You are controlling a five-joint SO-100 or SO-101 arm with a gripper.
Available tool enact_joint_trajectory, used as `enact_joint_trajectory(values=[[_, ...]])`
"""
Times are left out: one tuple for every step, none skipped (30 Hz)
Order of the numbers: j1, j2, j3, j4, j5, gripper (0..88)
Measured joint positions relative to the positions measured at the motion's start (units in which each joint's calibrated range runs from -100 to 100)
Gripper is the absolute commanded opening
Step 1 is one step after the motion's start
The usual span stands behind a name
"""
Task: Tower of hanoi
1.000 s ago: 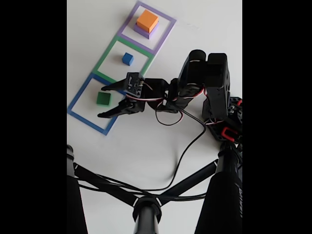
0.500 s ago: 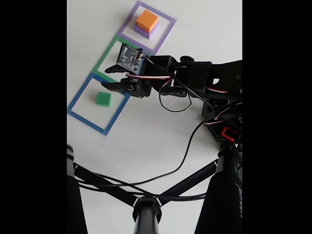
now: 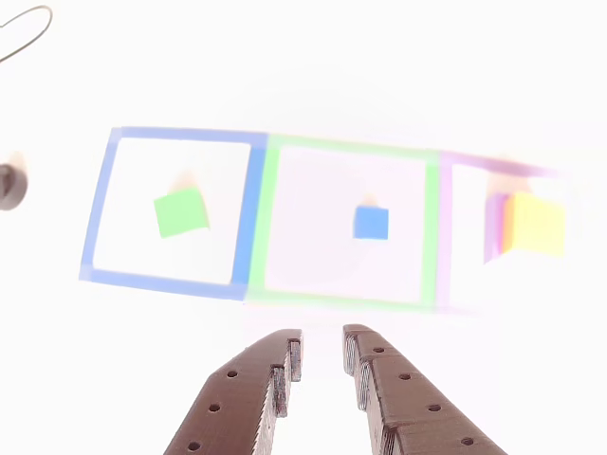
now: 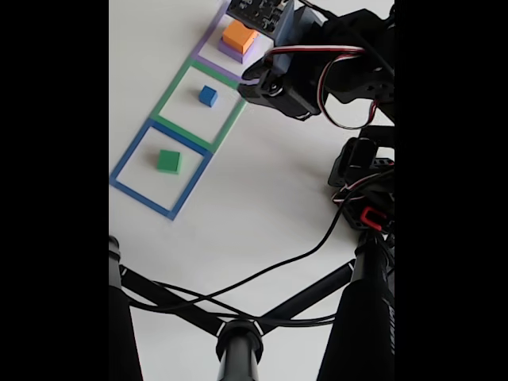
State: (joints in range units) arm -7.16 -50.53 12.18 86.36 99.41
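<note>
Other view first: your pincer (image 3: 318, 355) comes up from the bottom edge with its two brown fingers (image 3: 261, 393) set close but not touching, a narrow gap between the tips and nothing held in it. Beyond the tips you see three taped squares in a row on the white tabletop (image 3: 303, 66). The green block (image 3: 181, 212) lies inside the blue tape square (image 3: 171, 210) on the left. The small blue cube (image 3: 371, 223) lies inside the green tape square (image 3: 343, 223) in the middle. On the right, the yellow block (image 3: 536, 224) sits on the purple block (image 3: 493, 226) inside the purple tape square (image 3: 442, 232), which is washed out by glare.

Fixed view next: your arm (image 4: 333, 67) reaches in from the right, high over the far end of the row, beside the purple tape square. Here the top block looks orange and rests on the purple one at the far end; the blue cube is in the middle square and the green block in the near blue one. All blocks lie apart from the arm.
</note>
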Motion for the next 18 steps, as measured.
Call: enact_joint_trajectory(values=[[0.08, -0.17, -1.31, 1.12, 0.0, 0.7], [0.16, -0.34, -2.26, 2.09, 0.59, 0.9], [0.74, -0.51, -2.96, 2.65, 0.59, 1.0], [1.39, -0.51, -3.48, 3.13, 0.59, 1.2], [2.21, -0.51, -3.74, 3.53, 0.59, 1.7], [2.62, -0.51, -3.83, 3.77, 0.39, 2.5], [2.95, -0.51, -3.83, 3.93, 0.0, 3.0], [3.03, -0.76, -3.83, 3.93, 0.0, 3.3], [3.44, -1.18, -3.31, 3.93, 0.59, 4.2], [4.01, -1.94, -2.52, 3.93, 0.59, 6.0], [4.75, -2.79, -1.13, 3.53, 0.59, 7.7], [5.65, -3.55, 0.44, 3.21, 0.59, 12.1], [6.22, -4.31, 2.09, 2.25, 0.59, 16.2], [6.71, -4.98, 4.0, 1.12, 0.39, 18.7], [7.04, -5.66, 6.18, -0.32, 0.59, 21.0], [7.94, -6.08, 8.36, -1.85, 0.59, 23.3], [8.84, -6.5, 10.7, -3.69, 0.59, 24.5], [9.99, -6.67, 12.88, -5.54, 0.59, 25.7]])
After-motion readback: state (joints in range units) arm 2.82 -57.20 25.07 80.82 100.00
